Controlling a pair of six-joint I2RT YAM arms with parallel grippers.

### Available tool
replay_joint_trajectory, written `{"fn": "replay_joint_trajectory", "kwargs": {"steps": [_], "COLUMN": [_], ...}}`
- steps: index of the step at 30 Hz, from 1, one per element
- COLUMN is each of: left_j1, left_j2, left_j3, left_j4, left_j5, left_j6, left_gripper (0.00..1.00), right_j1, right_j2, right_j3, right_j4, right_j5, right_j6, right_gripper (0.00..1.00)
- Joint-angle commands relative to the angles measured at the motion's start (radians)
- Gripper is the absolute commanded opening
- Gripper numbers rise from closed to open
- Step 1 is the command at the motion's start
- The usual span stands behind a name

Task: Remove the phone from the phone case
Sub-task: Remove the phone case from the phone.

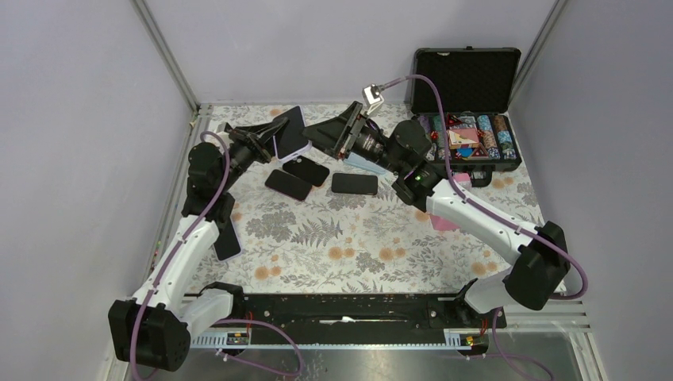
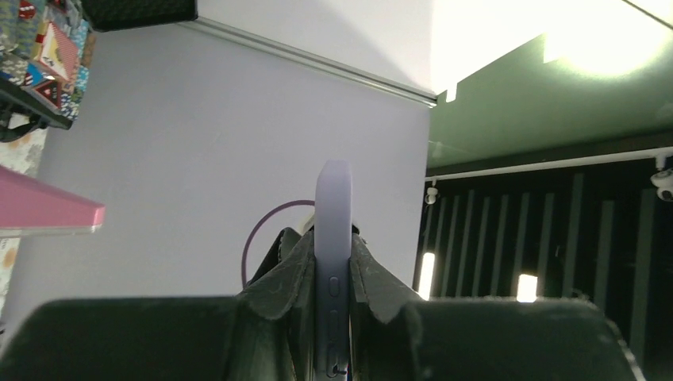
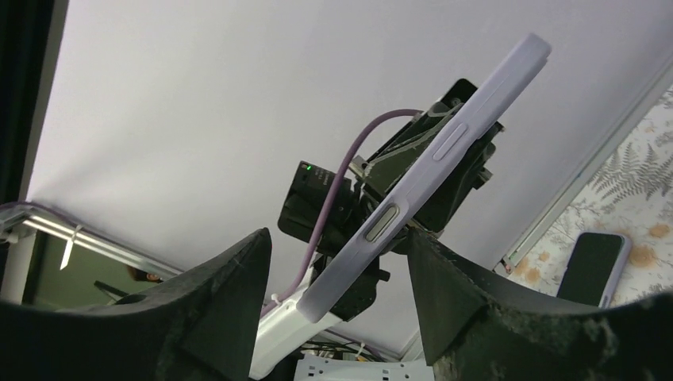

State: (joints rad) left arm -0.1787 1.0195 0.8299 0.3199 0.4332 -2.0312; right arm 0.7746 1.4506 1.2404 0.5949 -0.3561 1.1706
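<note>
The left gripper (image 1: 266, 135) is clamped tight on the lavender phone case (image 1: 295, 152). Its 2 fingers (image 2: 369, 270) press the case's flat faces and hold it up above the far left of the floral table (image 1: 381, 246). The dark phone (image 1: 287, 131) sits inside the case. Just to the right, the right gripper (image 1: 332, 133) stands wide, with 1 finger on each side of the case's edge and nothing gripped. Whether either pad touches the case is unclear. Below them, 3 dark phones (image 1: 354, 183) lie flat on the cloth. At the far right stands an open black chip case (image 1: 468, 87).
</note>
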Motion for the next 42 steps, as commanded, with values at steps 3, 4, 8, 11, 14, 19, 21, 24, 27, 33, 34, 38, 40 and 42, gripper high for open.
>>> {"fn": "replay_joint_trajectory", "kwargs": {"steps": [3, 4, 8, 11, 14, 19, 21, 24, 27, 33, 34, 38, 40, 42], "left_j1": [0.005, 0.005, 0.007, 0.008, 0.010, 0.019, 0.019, 0.021, 0.021, 0.021, 0.021, 0.021, 0.021, 0.021], "left_j2": [-0.017, -0.015, -0.015, -0.008, 0.008, 0.025, 0.027, 0.027, 0.027, 0.038, 0.045, 0.029, 0.017, 0.009], "left_j3": [0.051, 0.049, 0.050, 0.061, 0.067, 0.066, 0.071, 0.069, 0.065, 0.093, 0.101, 0.080, 0.040, 0.004], "left_j4": [0.060, 0.062, 0.046, 0.031, 0.038, 0.046, 0.035, 0.033, 0.039, -0.012, -0.034, -0.123, -0.124, -0.120], "left_j5": [0.041, 0.039, 0.011, -0.020, -0.032, -0.054, -0.057, -0.055, -0.042, 0.055, 0.079, 0.107, 0.107, 0.113], "left_j6": [0.021, 0.016, 0.014, 0.030, 0.036, 0.037, 0.042, 0.039, 0.018, -0.043, -0.050, -0.028, -0.036, -0.046], "left_gripper": [0.00, 0.00, 0.00, 0.00, 0.00, 0.00, 0.00, 0.00, 0.00, 0.00, 0.00, 0.00, 0.00, 0.00], "right_j1": [0.008, 0.009, 0.014, 0.021, 0.026, 0.030, 0.031, 0.031, 0.030, 0.029, 0.029, 0.015, 0.009, 0.006], "right_j2": [-0.033, -0.028, -0.027, -0.029, -0.033, -0.054, -0.054, -0.052, -0.047, -0.022, -0.015, 0.017, 0.025, 0.025], "right_j3": [0.045, 0.044, 0.025, 0.030, 0.026, 0.000, -0.012, -0.023, -0.043, -0.069, -0.070, -0.040, -0.042, -0.053], "right_j4": [-0.048, -0.038, -0.005, -0.019, -0.036, -0.070, -0.070, -0.049, 0.006, 0.176, 0.206, 0.297, 0.311, 0.330], "right_j5": [0.051, 0.045, 0.042, 0.037, 0.039, 0.055, 0.061, 0.067, 0.073, 0.066, 0.057, -0.001, -0.014, -0.026], "right_j6": [0.005, 0.017, 0.043, 0.043, 0.049, 0.059, 0.070, 0.080, 0.093, 0.045, 0.017, -0.043, -0.056, -0.061], "right_gripper": [0.65, 0.62, 0.55, 0.56, 0.55, 0.52, 0.46, 0.33, 0.20, 0.04, 0.01, 0.00, 0.00, 0.00]}}
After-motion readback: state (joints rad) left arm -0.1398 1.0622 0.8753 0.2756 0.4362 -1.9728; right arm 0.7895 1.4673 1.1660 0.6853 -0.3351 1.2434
